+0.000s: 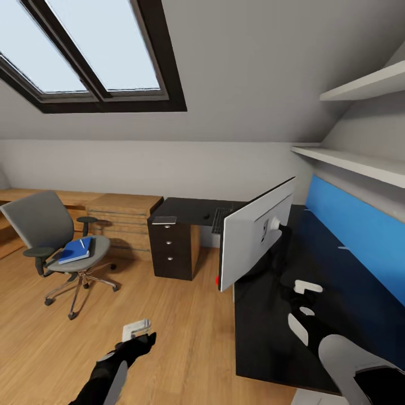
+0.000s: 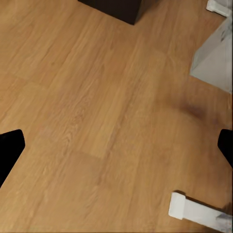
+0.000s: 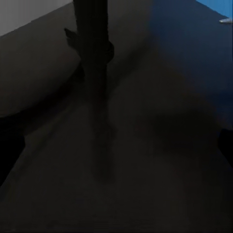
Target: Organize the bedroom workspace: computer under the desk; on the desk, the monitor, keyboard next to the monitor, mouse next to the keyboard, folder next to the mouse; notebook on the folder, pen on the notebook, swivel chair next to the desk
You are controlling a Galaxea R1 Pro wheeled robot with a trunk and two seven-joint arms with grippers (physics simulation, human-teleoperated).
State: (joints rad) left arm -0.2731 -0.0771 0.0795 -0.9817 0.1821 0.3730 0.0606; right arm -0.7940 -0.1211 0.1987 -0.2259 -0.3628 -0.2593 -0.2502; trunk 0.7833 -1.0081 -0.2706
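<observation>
Right gripper (image 1: 301, 301) low over desk (image 1: 337, 270) — behind monitor (image 1: 256, 239).

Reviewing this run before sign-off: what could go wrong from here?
1. The monitor stands near the desk front edge, white back toward the right gripper reaching behind it; a nudge could tip it to the floor.
2. The folder lies on the swivel chair with the pen loose on top; lifting it tilted could drop the pen.
3. The keyboard sits behind the monitor, awkward to reach.
</observation>
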